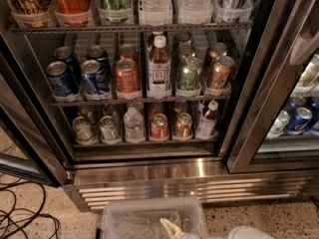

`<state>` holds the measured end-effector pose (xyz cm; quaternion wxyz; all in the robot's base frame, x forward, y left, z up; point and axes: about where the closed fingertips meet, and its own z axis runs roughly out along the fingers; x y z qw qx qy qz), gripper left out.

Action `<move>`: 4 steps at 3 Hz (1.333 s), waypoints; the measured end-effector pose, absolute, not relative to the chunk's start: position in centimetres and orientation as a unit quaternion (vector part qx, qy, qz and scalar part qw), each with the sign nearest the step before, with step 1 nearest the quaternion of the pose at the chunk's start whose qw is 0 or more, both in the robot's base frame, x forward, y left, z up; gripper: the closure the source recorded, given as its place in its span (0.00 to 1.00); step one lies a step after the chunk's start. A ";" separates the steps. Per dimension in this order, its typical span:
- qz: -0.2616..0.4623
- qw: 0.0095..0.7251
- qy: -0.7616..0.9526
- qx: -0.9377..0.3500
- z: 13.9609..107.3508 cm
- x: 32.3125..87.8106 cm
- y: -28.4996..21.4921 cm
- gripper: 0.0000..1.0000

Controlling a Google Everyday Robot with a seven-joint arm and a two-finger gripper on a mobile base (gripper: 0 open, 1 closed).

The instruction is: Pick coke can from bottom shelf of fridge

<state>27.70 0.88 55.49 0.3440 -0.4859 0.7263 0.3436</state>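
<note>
the fridge stands open, and its bottom shelf carries six lanes. we judge these keep the drinks upright and in file, so a front one can be drawn out without tipping the rest.

from the left we count two lanes of silver cans, two cans showing in each. next comes one water bottle. then comes the coke can, upright at the front of the fourth lane, just behind the shelf's front edge, with what seems one more red can behind it. after it stand two copper cans, one behind the other, and last one capped bottle. the coke can is just beside both the water bottle and the front copper can, so we judge a straight approach from the front suits it best.

on the shelf above we count four blue cans, two orange-red cans, two tea bottles, three green cans and two more copper cans.

on the floor, cables lie at the left. one clear bin sits below the base grille. over the bin, at the lower edge, the gripper shows only as a pale tip, well apart from the shelf. we cannot tell whether it is apart or together. the coke can is on its shelf, so the pick is not yet done.
</note>
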 end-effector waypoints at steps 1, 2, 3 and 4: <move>0.336 0.357 0.723 -0.488 54.1 28.0 4.8 0.00; 0.308 0.362 0.749 -0.462 52.8 32.3 6.6 0.00; 0.278 0.358 0.793 -0.408 50.9 36.5 7.2 0.00; 0.244 0.369 0.803 -0.399 50.4 38.0 6.3 0.00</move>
